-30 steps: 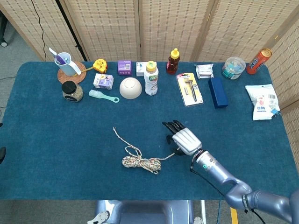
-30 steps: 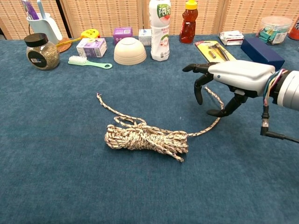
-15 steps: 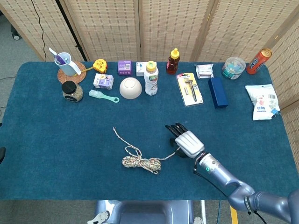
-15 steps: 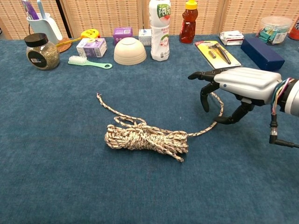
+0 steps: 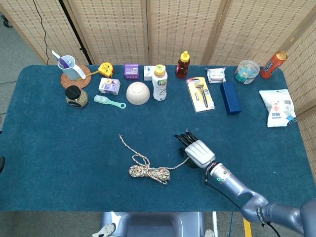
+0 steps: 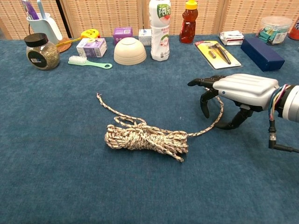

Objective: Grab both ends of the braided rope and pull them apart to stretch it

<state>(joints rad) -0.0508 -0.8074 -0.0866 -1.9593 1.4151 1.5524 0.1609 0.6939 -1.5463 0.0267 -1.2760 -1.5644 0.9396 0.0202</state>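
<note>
The braided rope lies on the blue table as a coiled bundle. One loose end trails toward the far left. The other strand runs right and passes under my right hand. That hand hovers low over this strand, palm down. Its fingers hang on the strand's left and its thumb sits on the right. The strand lies between them, apart from both, and the end's tip just shows by the fingers. The head view shows a bit of my left hand at its left edge.
Along the far edge stand a jar, a brush, an upturned bowl, a white bottle, a razor pack and a dark blue box. A white packet lies at the far right.
My right hand has moved down and slightly right, coming lower over the rope's right strand, with the thumb nearer the table. The rope has not shifted.
</note>
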